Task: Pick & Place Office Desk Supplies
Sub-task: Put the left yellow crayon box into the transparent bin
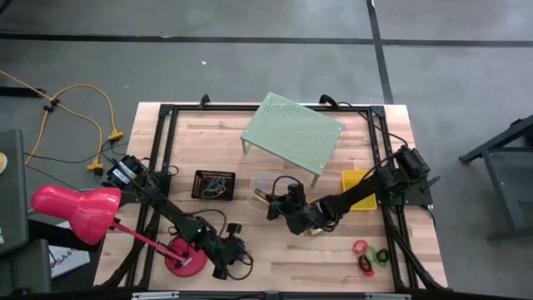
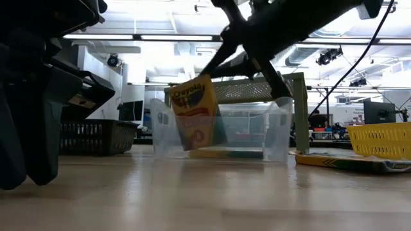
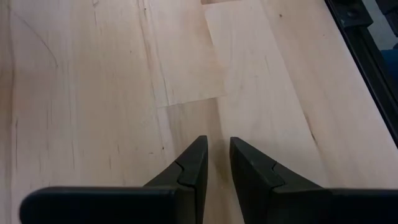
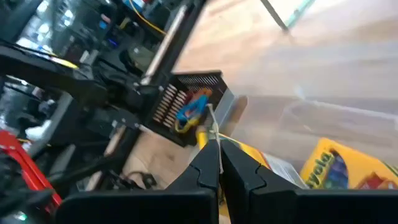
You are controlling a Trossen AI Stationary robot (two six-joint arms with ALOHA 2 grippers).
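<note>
The table (image 1: 275,250) is pale wooden board, butcher-block strips with fine grain, smooth with a soft sheen. At its 12 o'clock edge the shelf (image 1: 293,129) is pale green perforated sheet, matt. The tray (image 1: 214,184) at 9 o'clock of centre is black slotted plastic; the rubber bands (image 1: 215,188) in it look thin and soft. The tub (image 2: 257,131) is clear, glossy plastic. The card box (image 2: 196,109) is printed cardboard, slightly shiny. The basket (image 1: 360,188) at 3 o'clock is yellow latticed plastic. The lamp (image 1: 79,208) has a glossy pink-red shade. The left fingers (image 3: 193,171) are matt black plastic.
</note>
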